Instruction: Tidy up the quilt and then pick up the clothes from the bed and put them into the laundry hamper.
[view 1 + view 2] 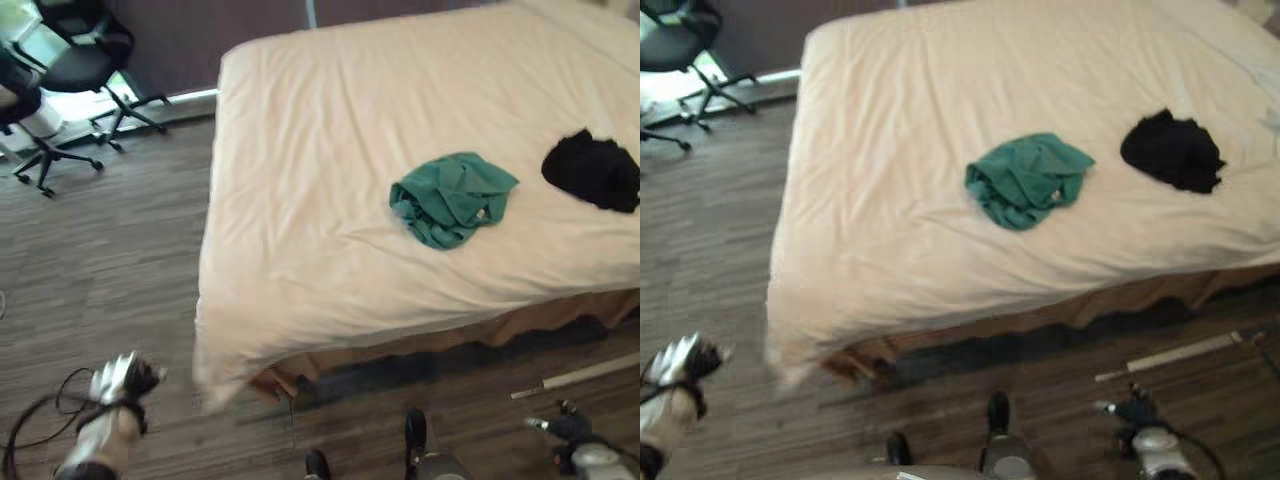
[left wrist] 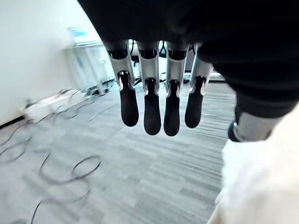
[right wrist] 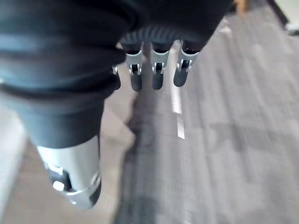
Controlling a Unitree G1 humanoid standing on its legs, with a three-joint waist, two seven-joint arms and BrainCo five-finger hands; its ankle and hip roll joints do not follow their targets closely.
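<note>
Quilt (image 1: 320, 180), cream-coloured, covers the bed (image 1: 540, 325) with many wrinkles, one corner hanging down toward the wood floor (image 1: 110, 270); on it lie a crumpled green garment (image 1: 452, 198) and, just beside it nearer the bed's head, a black garment (image 1: 592, 170). Left hand (image 2: 156, 100) hangs low over the floor beside that drooping corner, fingers straight and released, holding nothing. Right hand (image 3: 154, 70) hangs over the floor in front of the bed, fingers relaxed and empty; two office chairs (image 1: 75, 60) stand across the room.

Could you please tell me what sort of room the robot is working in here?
Probably a bedroom doubling as a test space: a wide bed under a wrinkled cream quilt, a crumpled green garment and a black one lying on it, black wheeled office chairs on wood-look flooring.
</note>
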